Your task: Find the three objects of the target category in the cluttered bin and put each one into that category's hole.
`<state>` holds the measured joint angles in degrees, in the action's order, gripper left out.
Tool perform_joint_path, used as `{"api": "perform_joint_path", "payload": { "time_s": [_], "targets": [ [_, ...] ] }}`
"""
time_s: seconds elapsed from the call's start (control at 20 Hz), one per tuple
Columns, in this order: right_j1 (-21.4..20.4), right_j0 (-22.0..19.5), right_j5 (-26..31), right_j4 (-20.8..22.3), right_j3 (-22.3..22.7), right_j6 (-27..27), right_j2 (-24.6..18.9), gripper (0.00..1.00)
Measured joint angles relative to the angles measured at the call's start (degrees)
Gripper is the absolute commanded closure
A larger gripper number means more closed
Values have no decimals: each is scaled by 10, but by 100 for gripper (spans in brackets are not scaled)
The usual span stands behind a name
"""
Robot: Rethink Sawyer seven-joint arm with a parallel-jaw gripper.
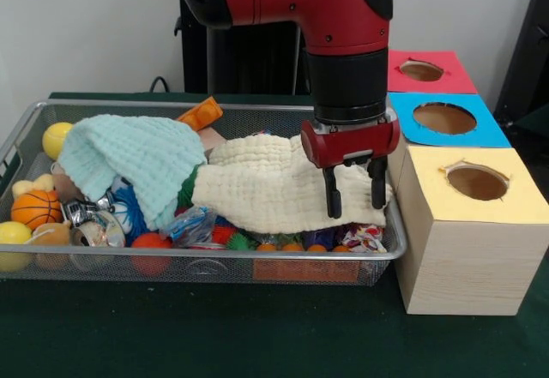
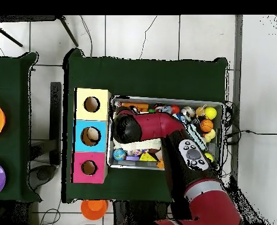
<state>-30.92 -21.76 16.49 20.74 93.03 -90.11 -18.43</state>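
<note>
My gripper [image 1: 353, 196] hangs open over the right end of the wire bin [image 1: 214, 262], its fingertips [image 1: 333, 205] just in front of a cream cloth [image 1: 266, 181], with nothing between them. The cream cloth and a mint green cloth [image 1: 129, 159] cover most of the bin's contents. Around them show a yellow ball [image 1: 56, 138], a small basketball [image 1: 34, 208], an orange-red ball [image 1: 152, 243], a metal can [image 1: 90, 231] and an orange piece [image 1: 200, 114]. In the overhead view the arm's wrist [image 2: 127, 128] hides the gripper at the bin's [image 2: 167, 99] left end.
Three wooden boxes with holes stand beside the bin: yellow-topped [image 1: 476, 181] nearest, then blue [image 1: 444, 118], then red [image 1: 420, 70]. Overhead they show as yellow [image 2: 92, 104], blue [image 2: 92, 136] and red [image 2: 89, 167]. An orange bowl [image 2: 94, 208] lies off the table.
</note>
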Motion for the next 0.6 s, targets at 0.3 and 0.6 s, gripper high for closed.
{"api": "perform_joint_path", "payload": {
  "time_s": [0.3, 0.6],
  "targets": [
    [-11, 0, 0, 0, 0, 0, 0, 0],
    [-6, -1, -20, 0, 0, 0, 0, 0]
  ]
}}
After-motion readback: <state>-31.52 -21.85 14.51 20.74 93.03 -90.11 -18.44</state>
